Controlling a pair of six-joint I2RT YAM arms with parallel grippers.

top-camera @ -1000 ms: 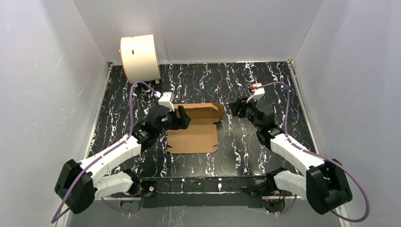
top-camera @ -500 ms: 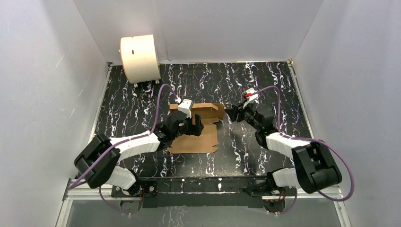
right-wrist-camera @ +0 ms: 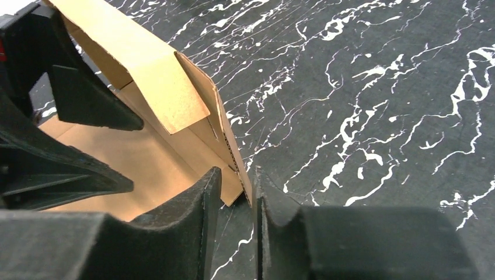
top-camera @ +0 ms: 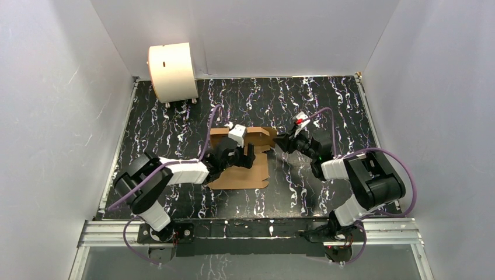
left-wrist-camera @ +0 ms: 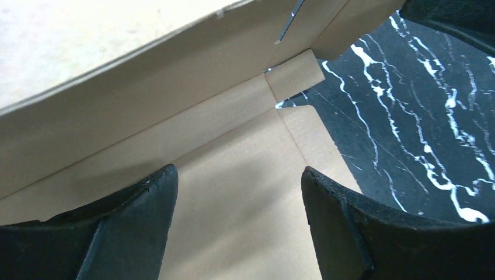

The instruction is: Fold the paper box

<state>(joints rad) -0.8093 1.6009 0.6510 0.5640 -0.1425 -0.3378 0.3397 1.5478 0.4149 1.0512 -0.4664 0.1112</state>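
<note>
The paper box (top-camera: 239,170) is a brown cardboard mailer lying flat on the black marbled table, its back wall (top-camera: 257,133) raised. My left gripper (top-camera: 246,156) is open and empty, low over the box's floor panel (left-wrist-camera: 233,204), with one finger (left-wrist-camera: 146,204) on each side of bare cardboard. My right gripper (top-camera: 280,142) is at the box's right end. In the right wrist view its jaws (right-wrist-camera: 237,170) stand a narrow gap apart, and the raised side flap's (right-wrist-camera: 227,134) corrugated edge reaches just between the tips, against the right finger (right-wrist-camera: 274,204).
A cream-white cylindrical drum (top-camera: 172,71) stands at the back left corner. White walls enclose the table on three sides. The left gripper's black fingers (right-wrist-camera: 87,99) show inside the box in the right wrist view.
My left gripper has moved right and down from the box's left end to over its floor. My right gripper has moved left until it reached the box's right flap.
</note>
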